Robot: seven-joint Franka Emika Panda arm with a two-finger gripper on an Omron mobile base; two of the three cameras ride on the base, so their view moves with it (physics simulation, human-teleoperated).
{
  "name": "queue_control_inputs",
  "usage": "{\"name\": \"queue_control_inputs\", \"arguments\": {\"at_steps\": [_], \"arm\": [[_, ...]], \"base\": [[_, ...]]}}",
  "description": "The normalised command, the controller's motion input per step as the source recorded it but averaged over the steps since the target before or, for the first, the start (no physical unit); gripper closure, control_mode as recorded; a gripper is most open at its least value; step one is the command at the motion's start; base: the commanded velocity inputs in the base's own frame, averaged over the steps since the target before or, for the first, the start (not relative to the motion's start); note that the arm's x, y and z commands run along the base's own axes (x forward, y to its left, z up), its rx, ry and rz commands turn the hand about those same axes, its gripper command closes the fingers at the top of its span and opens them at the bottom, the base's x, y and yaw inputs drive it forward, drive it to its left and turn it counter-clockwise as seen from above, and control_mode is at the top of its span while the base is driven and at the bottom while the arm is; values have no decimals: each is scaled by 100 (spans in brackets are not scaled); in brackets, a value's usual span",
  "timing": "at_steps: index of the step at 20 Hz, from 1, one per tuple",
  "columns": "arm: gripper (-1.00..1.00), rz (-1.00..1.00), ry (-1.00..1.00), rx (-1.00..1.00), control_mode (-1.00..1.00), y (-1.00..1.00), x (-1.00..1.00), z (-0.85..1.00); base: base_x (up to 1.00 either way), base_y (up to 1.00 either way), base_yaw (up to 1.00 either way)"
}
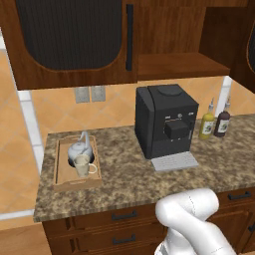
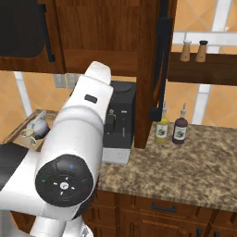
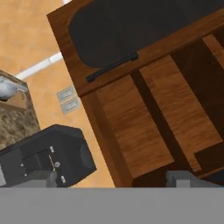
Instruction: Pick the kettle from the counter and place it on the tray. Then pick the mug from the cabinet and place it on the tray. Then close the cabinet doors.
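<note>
With the kettle (image 1: 79,148) and mug (image 1: 83,166) on the tray (image 1: 62,175) at the surface's left, the empty fingers (image 3: 116,179) stand apart facing the open cabinet, whose stiff, light-swinging right door (image 2: 157,69) is best pushed near its black bar handle (image 2: 163,69).

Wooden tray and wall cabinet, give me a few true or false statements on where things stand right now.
1. The small silver-grey kettle sits on the light-wood tray. True.
2. The cream-beige mug is on the cabinet shelf. False: it is on the tray beside the kettle.
3. Both dark wooden cabinet doors are shut. False: the shelf shows openly.
4. A black coffee machine stands on the speckled granite counter. True.
5. The hand grips a door handle. False: it is open.
</note>
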Motion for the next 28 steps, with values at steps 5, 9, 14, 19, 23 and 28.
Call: {"name": "queue_control_inputs", "arguments": {"at_steps": [5, 9, 14, 19, 23, 28], "arm": [[-100, 2, -6, 0, -100, -66, -26, -22], [-100, 0, -25, 0, -100, -75, -42, -28], [-100, 2, -13, -1, -100, -62, -8, -30], [-100, 9, -2, -1, -100, -44, 39, -43], [-100, 8, 0, 0, -100, -81, 45, -33], [-100, 9, -3, 0, -100, -72, 24, -19]], "base": [[0, 0, 0], [0, 0, 0], [0, 0, 0], [0, 0, 0], [0, 0, 0], [0, 0, 0]]}}
